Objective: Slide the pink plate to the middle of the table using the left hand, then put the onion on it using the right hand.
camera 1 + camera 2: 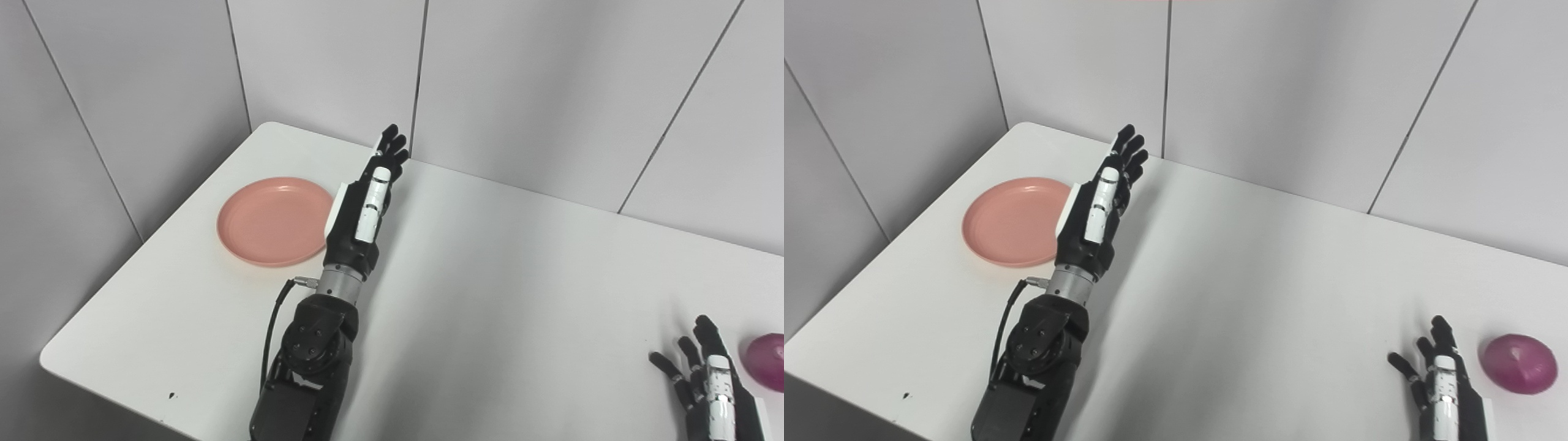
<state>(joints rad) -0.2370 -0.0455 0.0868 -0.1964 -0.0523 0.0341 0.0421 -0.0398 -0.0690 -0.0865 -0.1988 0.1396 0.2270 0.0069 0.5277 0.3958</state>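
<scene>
The pink plate (269, 220) lies flat near the table's far left corner. My left hand (365, 199) is raised on edge just right of the plate, fingers straight and pointing away, holding nothing; whether it touches the rim is unclear. A purple onion (1519, 364) rests at the near right of the table. My right hand (1440, 383) sits open beside it on its left, fingers spread, a small gap between them.
The white table (1249, 275) stands in a corner of grey panelled walls (1274, 79). Its left edge runs close past the plate. A small dark speck (905, 395) marks the near left of the tabletop.
</scene>
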